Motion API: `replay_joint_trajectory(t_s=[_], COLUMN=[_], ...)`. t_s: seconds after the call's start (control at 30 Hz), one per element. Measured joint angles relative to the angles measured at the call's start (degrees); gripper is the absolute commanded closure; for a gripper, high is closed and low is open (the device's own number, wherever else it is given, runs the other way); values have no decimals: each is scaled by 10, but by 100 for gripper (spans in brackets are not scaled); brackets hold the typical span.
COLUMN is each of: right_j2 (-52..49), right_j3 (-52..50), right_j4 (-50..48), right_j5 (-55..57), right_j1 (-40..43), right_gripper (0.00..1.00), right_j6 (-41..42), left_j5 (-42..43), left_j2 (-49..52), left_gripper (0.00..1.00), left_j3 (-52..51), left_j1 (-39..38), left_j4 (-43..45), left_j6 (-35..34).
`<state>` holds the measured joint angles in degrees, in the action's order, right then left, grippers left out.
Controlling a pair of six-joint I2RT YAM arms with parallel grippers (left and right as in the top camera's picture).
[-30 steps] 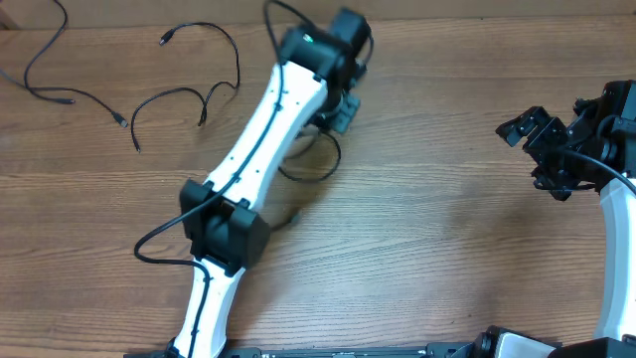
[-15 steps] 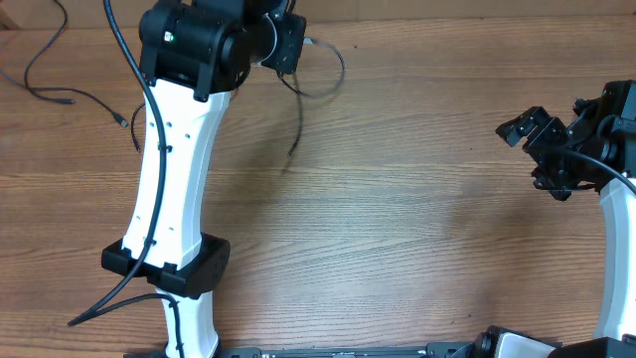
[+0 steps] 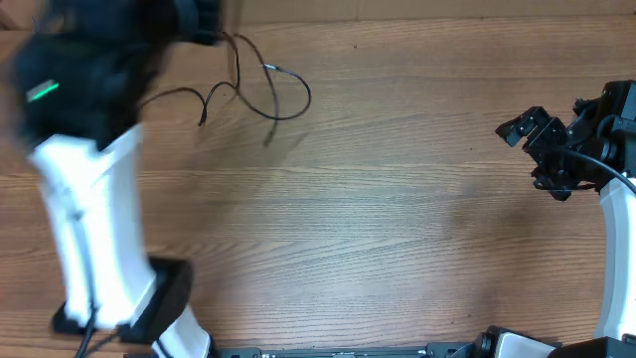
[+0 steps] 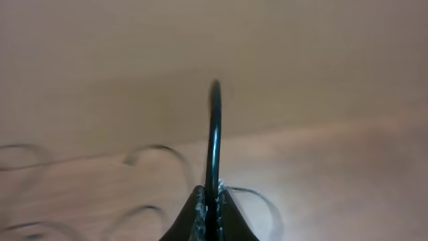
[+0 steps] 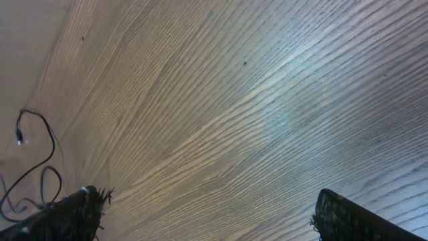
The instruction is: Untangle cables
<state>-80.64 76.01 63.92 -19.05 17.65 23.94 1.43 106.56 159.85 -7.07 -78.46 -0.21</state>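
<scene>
Thin black cables [image 3: 268,94] lie looped on the wooden table at the upper left in the overhead view. My left arm is blurred over the left side, its gripper hidden at the top left. In the left wrist view the left gripper [image 4: 208,201] is shut on a black cable [image 4: 214,134] that rises straight up between the fingers, with blurred cable loops [image 4: 154,157] on the table behind. My right gripper [image 3: 532,149] is open and empty at the far right, away from the cables. In the right wrist view [image 5: 207,214] a cable end [image 5: 33,144] shows at the far left.
The wooden table [image 3: 397,219] fills the overhead view. The right arm's own thick black wire [image 3: 596,164] runs beside its wrist.
My left arm has swung left and up with the cable in its gripper, dragging the loop from the table's middle toward the upper left. The right arm has not moved.
</scene>
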Motion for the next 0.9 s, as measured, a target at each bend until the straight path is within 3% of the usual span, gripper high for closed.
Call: replay_joint_trajectory(t_s=[0.3,0.53,0.83,0.9], right_j2=[0,0,0,0], right_j3=[0,0,0,0], right_j4=[0,0,0,0], right_j5=[0,0,0,0], right_j1=[0,0,0,0], right_gripper=[0,0,0,0], right_j6=[0,0,0,0], left_j5=[-7,-30,-21,20], left_j2=[-68,-22,14,28], left_gripper=[96,96,96,96], left_j3=[19,15,-25,-26], left_j1=[225,349,382,382], left_j4=[-102,-178,-177,-160], left_j6=[-18,-139,-192,-189])
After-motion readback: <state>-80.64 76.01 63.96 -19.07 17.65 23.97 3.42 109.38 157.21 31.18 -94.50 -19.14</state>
